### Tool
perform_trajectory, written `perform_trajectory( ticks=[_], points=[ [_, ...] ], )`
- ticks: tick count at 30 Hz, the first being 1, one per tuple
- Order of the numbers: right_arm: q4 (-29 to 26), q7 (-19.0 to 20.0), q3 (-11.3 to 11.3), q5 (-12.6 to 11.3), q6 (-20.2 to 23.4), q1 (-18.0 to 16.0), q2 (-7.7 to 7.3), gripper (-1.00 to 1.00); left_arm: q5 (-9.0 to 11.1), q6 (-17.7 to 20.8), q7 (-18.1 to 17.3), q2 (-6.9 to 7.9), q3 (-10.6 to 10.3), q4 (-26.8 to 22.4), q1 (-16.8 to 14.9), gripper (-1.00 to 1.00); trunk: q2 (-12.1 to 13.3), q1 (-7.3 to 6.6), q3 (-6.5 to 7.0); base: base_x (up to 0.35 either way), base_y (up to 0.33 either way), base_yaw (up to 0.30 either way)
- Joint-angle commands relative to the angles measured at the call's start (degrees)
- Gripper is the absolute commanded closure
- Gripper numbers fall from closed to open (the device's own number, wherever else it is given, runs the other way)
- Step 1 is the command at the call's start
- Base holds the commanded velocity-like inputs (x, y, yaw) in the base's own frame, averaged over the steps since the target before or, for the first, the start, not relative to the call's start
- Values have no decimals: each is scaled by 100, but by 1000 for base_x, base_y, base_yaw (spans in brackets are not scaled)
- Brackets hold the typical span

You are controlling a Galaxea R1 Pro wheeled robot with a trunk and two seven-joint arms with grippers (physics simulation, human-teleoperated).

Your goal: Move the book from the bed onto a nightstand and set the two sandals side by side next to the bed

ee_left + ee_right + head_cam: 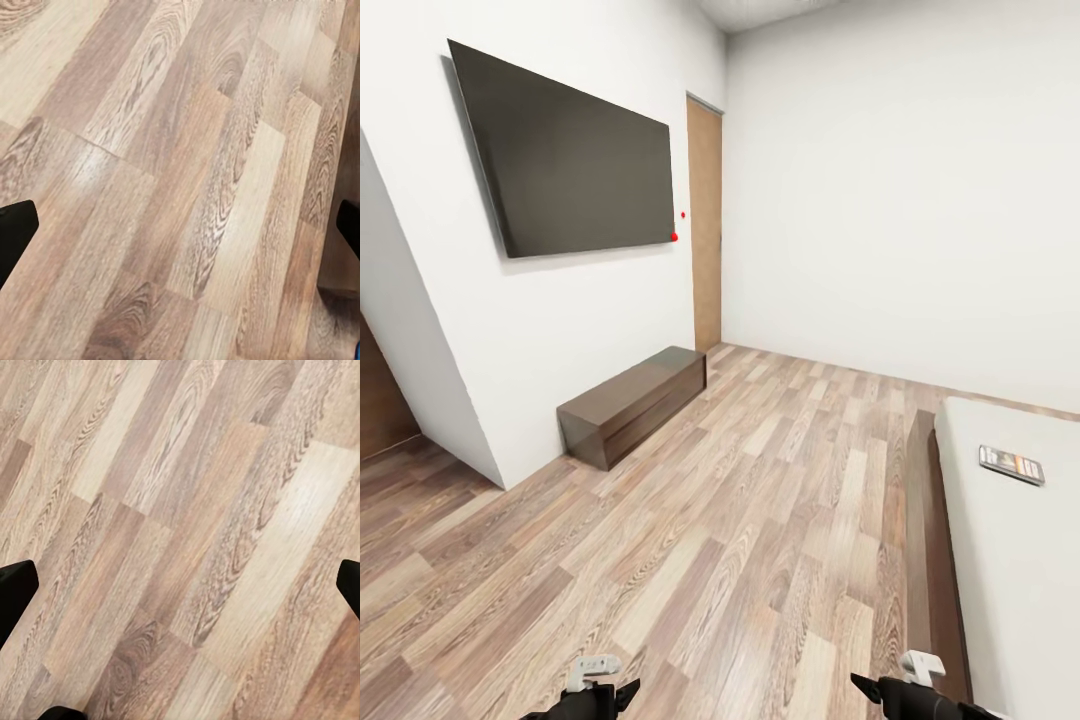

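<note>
Your book point(1011, 465) lies flat on the bed point(1010, 570), near its foot-end corner beside the dark frame edge. Wide bare wood-plank floor point(710, 540) separates bed and TV bench point(632, 403). Both grippers, left point(180, 232) and right point(180, 589), hang jaws apart.

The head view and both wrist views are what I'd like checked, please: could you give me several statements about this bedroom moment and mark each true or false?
1. The book lies on the bed. True.
2. The left gripper is shut on the book. False: its fingers stand wide apart over bare wood floor, holding nothing.
3. A long low dark bench sits against the wall under the TV. True.
4. The right gripper holds a blue sandal. False: it is open above the floor, empty.
5. The TV stands on the floor. False: it hangs on the wall.
</note>
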Motion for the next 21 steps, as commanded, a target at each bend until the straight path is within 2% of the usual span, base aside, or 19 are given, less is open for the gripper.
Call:
perform_trajectory(
  ticks=[1, 8, 21],
  points=[
    [8, 15, 49, -35, -31, -5, -2, -100, -61, -33, -16, 1, 43, 5, -5, -100, -3, 0, -5, 0, 0, 0],
    [8, 6, 49, -35, -37, -4, -1, -100, -59, -30, -16, 3, 43, 4, -5, -100, -3, 0, -4, 101, 0, 0],
    [16, 3, 49, -18, -48, -1, 4, -100, -59, -33, -16, -1, 42, 5, -5, -100, -3, 0, -4, 311, 0, 0]
  ],
)
